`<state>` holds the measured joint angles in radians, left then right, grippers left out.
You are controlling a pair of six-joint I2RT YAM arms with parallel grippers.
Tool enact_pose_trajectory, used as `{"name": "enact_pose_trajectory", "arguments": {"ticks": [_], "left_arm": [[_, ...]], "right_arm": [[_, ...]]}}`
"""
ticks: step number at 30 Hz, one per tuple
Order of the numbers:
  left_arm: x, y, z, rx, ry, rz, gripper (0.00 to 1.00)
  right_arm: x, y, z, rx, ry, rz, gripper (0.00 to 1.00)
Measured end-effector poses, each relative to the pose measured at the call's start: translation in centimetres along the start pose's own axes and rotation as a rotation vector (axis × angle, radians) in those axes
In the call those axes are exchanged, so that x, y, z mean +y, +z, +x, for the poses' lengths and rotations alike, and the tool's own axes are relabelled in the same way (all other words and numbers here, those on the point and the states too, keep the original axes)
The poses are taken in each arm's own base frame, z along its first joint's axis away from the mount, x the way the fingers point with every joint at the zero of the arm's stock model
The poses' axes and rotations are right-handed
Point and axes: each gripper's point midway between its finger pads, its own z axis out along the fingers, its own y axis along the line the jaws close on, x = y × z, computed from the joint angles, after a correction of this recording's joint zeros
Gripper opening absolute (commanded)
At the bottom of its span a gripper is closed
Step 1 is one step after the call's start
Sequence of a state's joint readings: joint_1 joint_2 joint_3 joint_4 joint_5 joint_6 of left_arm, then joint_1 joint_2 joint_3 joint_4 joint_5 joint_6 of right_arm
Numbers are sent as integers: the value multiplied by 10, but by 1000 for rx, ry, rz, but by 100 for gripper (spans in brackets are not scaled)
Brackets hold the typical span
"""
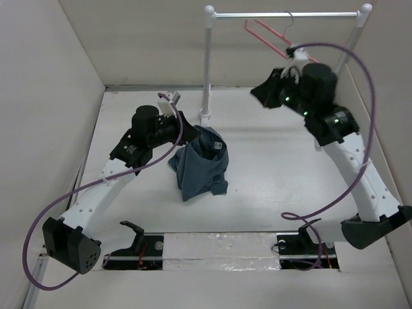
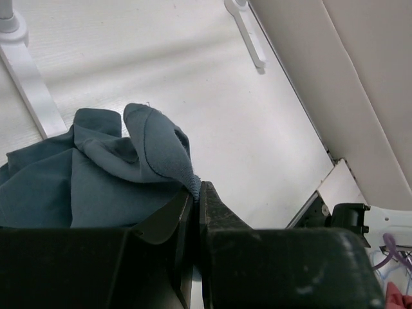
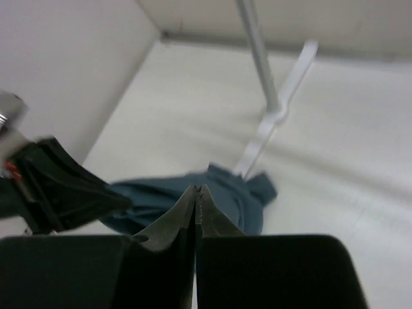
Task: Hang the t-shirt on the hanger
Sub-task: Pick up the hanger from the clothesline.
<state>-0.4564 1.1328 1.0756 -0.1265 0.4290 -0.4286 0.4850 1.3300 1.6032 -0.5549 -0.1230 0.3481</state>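
Observation:
The blue-grey t-shirt (image 1: 201, 161) hangs in a bunched heap from my left gripper (image 1: 182, 126), its lower part resting on the table. In the left wrist view the left gripper (image 2: 196, 188) is shut on a fold of the t-shirt (image 2: 96, 177). The salmon-pink hanger (image 1: 261, 34) hangs by its silver hook from the rack's bar at the back right. My right gripper (image 1: 257, 95) is raised below the hanger. In the right wrist view the right gripper (image 3: 196, 190) is shut and empty, with the t-shirt (image 3: 225, 199) far beyond it.
The white clothes rack (image 1: 208, 64) stands at the back, its foot (image 2: 26, 80) right beside the shirt and its pole (image 3: 257, 51) behind it. Side walls close in the table. The left arm (image 3: 55, 190) shows in the right wrist view.

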Motion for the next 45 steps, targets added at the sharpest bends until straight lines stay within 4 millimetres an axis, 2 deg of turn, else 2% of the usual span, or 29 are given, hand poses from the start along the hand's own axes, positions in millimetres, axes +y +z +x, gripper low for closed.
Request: {"name": "enact_pose_trajectory", "arguments": {"ticks": [2, 4, 5, 7, 8, 10, 11, 12, 15, 17, 21, 24, 28, 33, 37, 43, 44, 45], "left_arm": [[-2, 3, 4, 16, 0, 10, 0], [-5, 8, 11, 37, 15, 10, 0], [-11, 11, 16, 55, 30, 18, 0], [-23, 17, 25, 88, 53, 44, 0], [-29, 19, 29, 100, 64, 59, 0], [-34, 20, 33, 112, 77, 68, 0], [-33, 19, 32, 112, 83, 62, 0], [-32, 18, 30, 110, 89, 55, 0], [-33, 16, 23, 94, 116, 34, 0], [-38, 15, 19, 86, 138, 33, 0], [-52, 15, 20, 92, 180, 52, 0], [-55, 17, 23, 101, 200, 52, 0], [-51, 22, 24, 108, 207, 36, 0], [-48, 23, 26, 115, 209, 24, 0], [-47, 23, 25, 114, 209, 22, 0], [-46, 24, 25, 111, 209, 16, 0], [-46, 24, 25, 111, 209, 16, 0], [-46, 24, 25, 111, 209, 16, 0]], "right_arm": [[-2, -21, -63, -145, -22, -5, 0], [-20, -43, -127, -310, -59, 36, 3], [-30, -54, -153, -376, -79, 63, 17], [-55, -67, -194, -470, -113, 123, 34], [-66, -69, -209, -496, -131, 149, 55], [-87, -62, -226, -509, -169, 185, 69], [-99, -53, -227, -494, -184, 202, 80], [-107, -44, -225, -473, -191, 212, 83], [-143, -12, -202, -364, -205, 257, 89], [-168, 2, -186, -300, -198, 285, 91], [-215, 0, -174, -240, -172, 339, 92], [-236, -11, -174, -230, -160, 361, 89], [-233, -9, -171, -212, -163, 306, 83], [-215, 8, -156, -160, -153, 176, 81], [-211, 22, -145, -127, -141, 131, 75], [-212, 46, -128, -79, -125, 137, 62], [-212, 49, -126, -75, -124, 142, 58], [-212, 51, -125, -72, -127, 148, 48]]}}
